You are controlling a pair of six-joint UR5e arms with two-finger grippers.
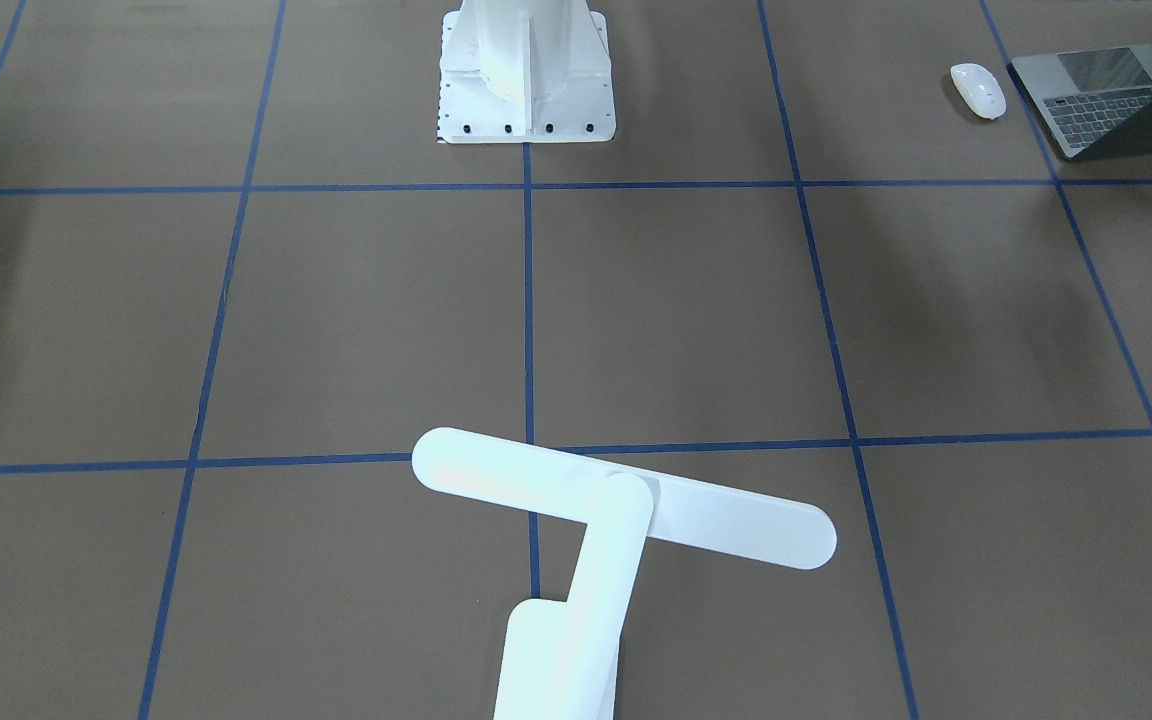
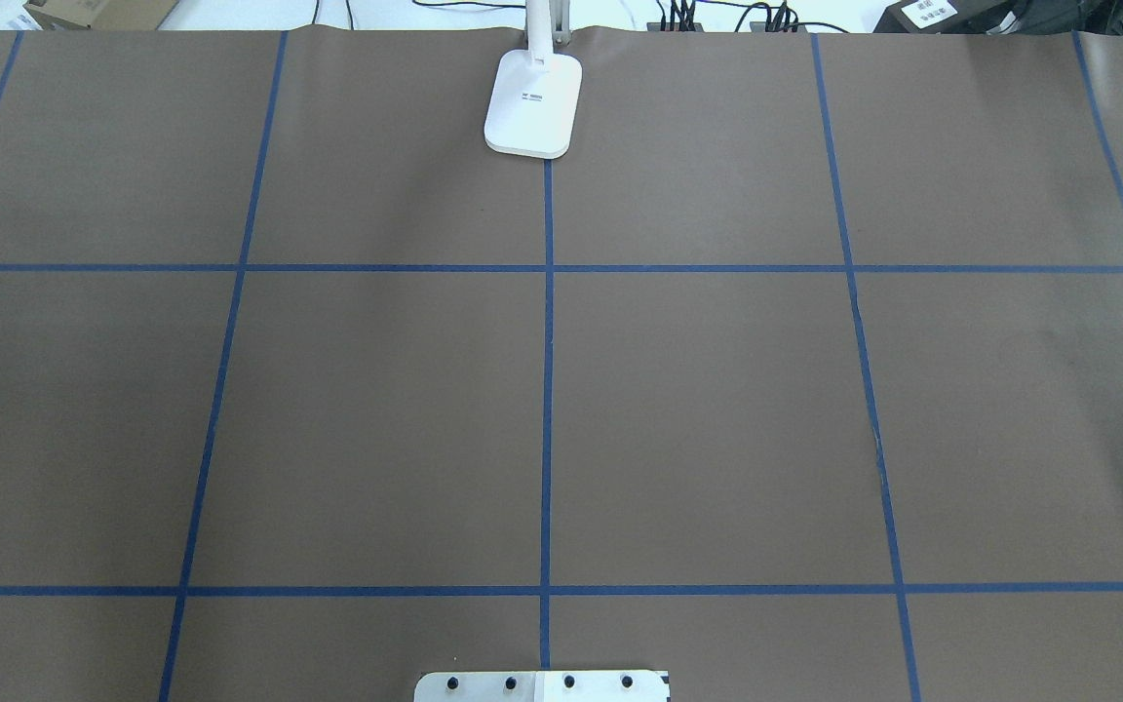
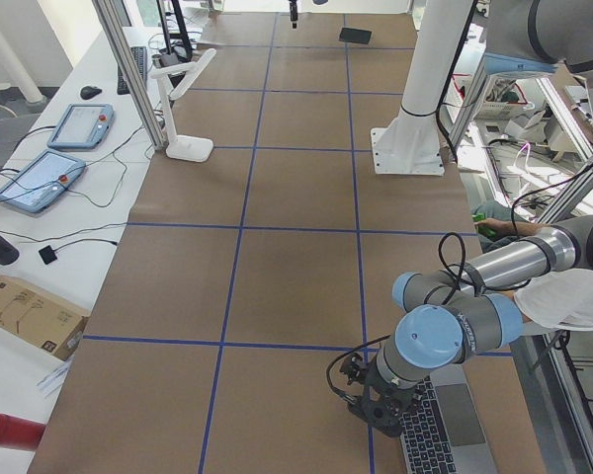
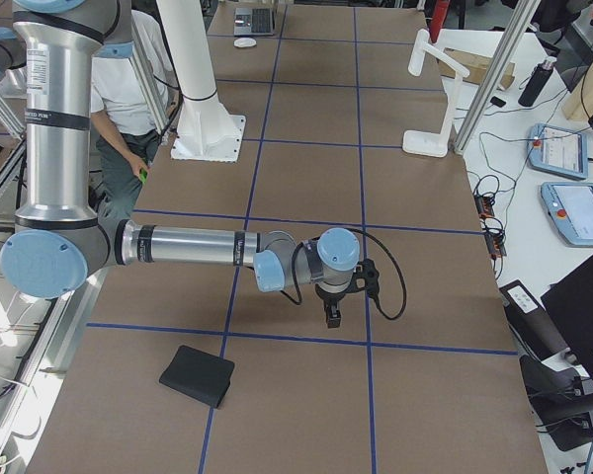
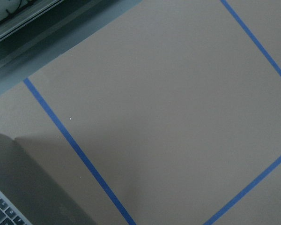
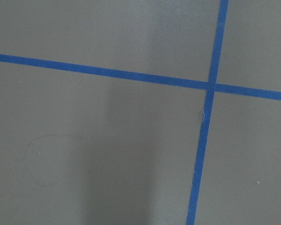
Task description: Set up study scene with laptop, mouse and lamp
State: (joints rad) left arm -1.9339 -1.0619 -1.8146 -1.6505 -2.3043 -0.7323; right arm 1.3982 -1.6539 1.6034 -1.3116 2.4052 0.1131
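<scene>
Exterior left view: left gripper (image 3: pixel 381 407) hangs well above the table at the keyboard edge of the laptop (image 3: pixel 445 427); how far it is open and whether it touches anything, cannot tell. Exterior right view: right gripper (image 4: pixel 332 314) points down over bare table (image 4: pixel 277 178) just by a tape (image 4: pixel 306 339) crossing; opening likewise cannot tell, nothing seen held. Laptop: lid up, at the table's end on the robot's left, near the robot's edge. Mouse (image 1: pixel 978 90): just beside the laptop, apart from it. Lamp (image 1: pixel 624 512): upright at the far edge, base on the centre line. Surface: brown sheet, blue tape grid, white pedestal (image 1: pixel 526 75), black mat (image 4: pixel 198 375) at the right end. Room: person (image 4: pixel 119 84) behind the pedestal, two pendants (image 3: pixel 47 158) on a side bench.
</scene>
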